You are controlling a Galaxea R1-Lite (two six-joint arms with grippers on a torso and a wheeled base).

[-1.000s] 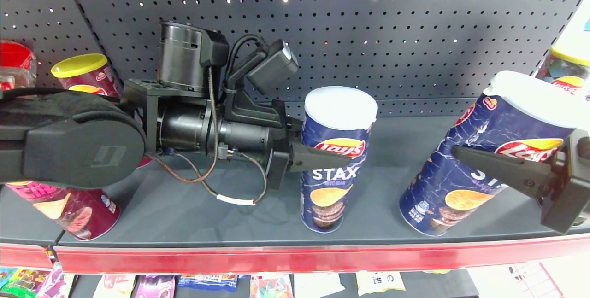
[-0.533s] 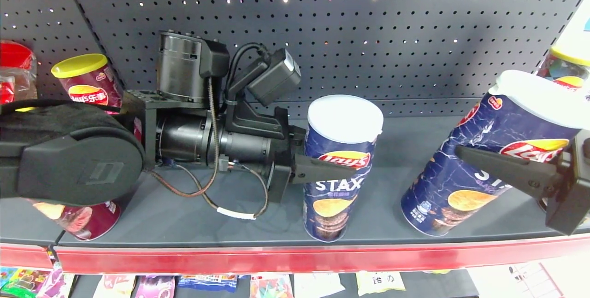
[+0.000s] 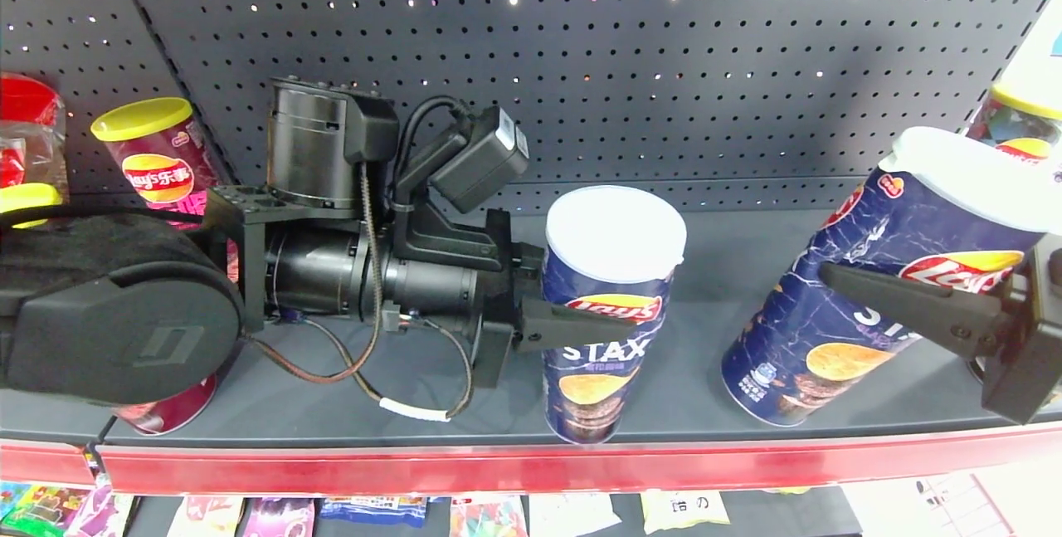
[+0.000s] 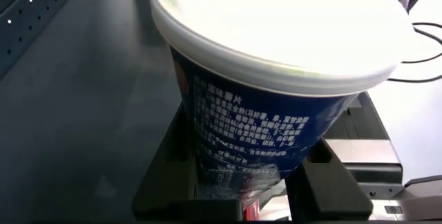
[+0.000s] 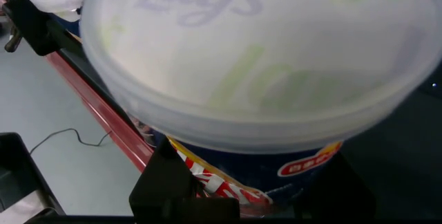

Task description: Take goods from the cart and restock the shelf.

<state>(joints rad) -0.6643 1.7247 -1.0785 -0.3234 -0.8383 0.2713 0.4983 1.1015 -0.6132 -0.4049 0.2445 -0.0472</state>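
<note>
Two blue cans are on the go. The left gripper [image 3: 599,314], clamped on the upright can [image 3: 599,383], has brought it lower and closer to the shelf's [image 3: 705,392] front edge, probably to set it down. The right gripper [image 3: 908,275] keeps the tilted can [image 3: 817,358] clamped near the right end.

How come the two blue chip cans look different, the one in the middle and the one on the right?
The middle can is nearly upright, while the right can leans over with its lid tipped toward the right. The middle can is gripped by the left gripper, the right can by the right gripper. Both are dark blue with white lids, and both are at the front of the shelf.
</note>
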